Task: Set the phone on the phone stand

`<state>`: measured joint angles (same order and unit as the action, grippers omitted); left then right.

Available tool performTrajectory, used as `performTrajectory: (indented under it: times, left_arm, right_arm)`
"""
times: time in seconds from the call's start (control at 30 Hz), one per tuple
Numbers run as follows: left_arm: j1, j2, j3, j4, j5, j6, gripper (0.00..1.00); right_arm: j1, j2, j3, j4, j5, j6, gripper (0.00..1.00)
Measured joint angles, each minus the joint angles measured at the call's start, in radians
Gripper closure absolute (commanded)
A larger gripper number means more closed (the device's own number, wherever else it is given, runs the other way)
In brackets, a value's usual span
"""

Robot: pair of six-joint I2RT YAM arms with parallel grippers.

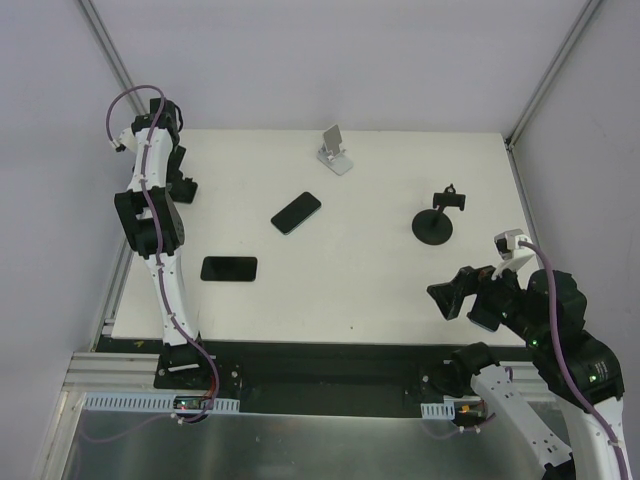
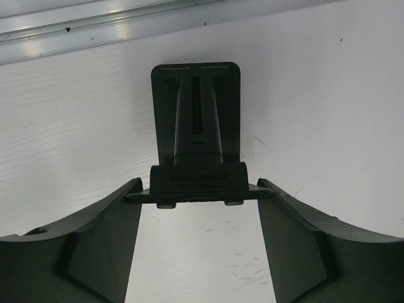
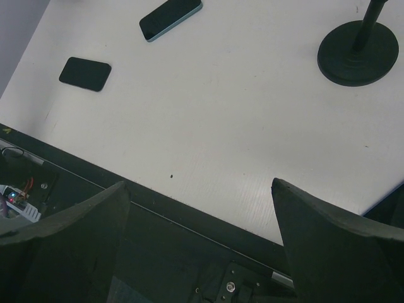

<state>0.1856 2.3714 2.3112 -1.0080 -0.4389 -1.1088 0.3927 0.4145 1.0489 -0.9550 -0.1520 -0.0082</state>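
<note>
A black phone [image 1: 229, 269] lies flat on the white table [image 1: 380, 290] at the near left. A second phone with a teal edge [image 1: 296, 212] lies nearer the middle. At the far left edge my left gripper [image 1: 171, 177] is shut on the upper plate of a black folding phone stand [image 2: 197, 120]. That plate spans from one fingertip to the other, and its small hooks show. My right gripper [image 1: 470, 300] hangs open over the table's near right edge with nothing between its fingers [image 3: 69, 221]. The right wrist view shows the black phone [image 3: 85, 74] and the teal-edged phone [image 3: 170, 17].
A white phone stand [image 1: 336, 150] sits at the far middle. A black holder on a round base [image 1: 437, 222] stands at the right, also in the right wrist view [image 3: 358, 58]. A metal rail [image 2: 95, 28] runs along the table edge beyond the left gripper.
</note>
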Motion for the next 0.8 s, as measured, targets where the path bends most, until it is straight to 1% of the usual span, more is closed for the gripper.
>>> performTrajectory:
  times: [0.17, 0.23, 0.33, 0.37, 0.4, 0.5, 0.57, 0.6, 0.67, 0.73, 0.8]
  left_arm:
    - [0.0, 0.0, 0.006, -0.001, 0.006, -0.032, 1.0]
    - [0.0, 0.003, 0.013, -0.004, 0.01, -0.041, 0.98]
    - [0.0, 0.016, 0.04, -0.005, 0.015, -0.048, 0.66]
    - [0.0, 0.019, 0.043, -0.003, 0.017, -0.05, 0.42]
    - [0.0, 0.02, 0.045, -0.002, 0.019, -0.051, 0.31]
    - [0.0, 0.023, 0.049, -0.001, 0.026, -0.041, 0.12]
    - [0.0, 0.023, 0.049, 0.006, 0.039, -0.019, 0.03]
    - [0.0, 0.023, 0.05, 0.012, 0.042, -0.008, 0.01]
    - [0.0, 0.021, 0.044, 0.027, 0.048, 0.025, 0.01]
    - [0.0, 0.004, 0.013, 0.052, 0.063, 0.064, 0.01]
    - [0.0, -0.037, -0.051, 0.071, 0.074, 0.112, 0.01]
  right_arm:
    - [0.0, 0.0, 0.0, 0.0, 0.006, 0.0, 0.04]
    - [0.0, 0.0, 0.0, 0.0, 0.006, 0.0, 0.04]
    - [0.0, 0.0, 0.0, 0.0, 0.006, 0.002, 0.04]
    - [0.0, 0.0, 0.0, 0.0, 0.007, 0.005, 0.04]
    - [0.0, 0.0, 0.0, 0.0, 0.006, 0.008, 0.04]
    - [0.0, 0.0, 0.0, 0.0, 0.007, 0.011, 0.04]
    - [0.0, 0.0, 0.0, 0.0, 0.006, 0.016, 0.04]
    - [0.0, 0.0, 0.0, 0.0, 0.006, 0.017, 0.04]
    - [0.0, -0.001, 0.0, 0.0, 0.005, 0.019, 0.04]
    - [0.0, -0.002, 0.0, 0.0, 0.003, 0.021, 0.04]
    - [0.0, -0.004, 0.0, 0.0, -0.002, 0.023, 0.04]
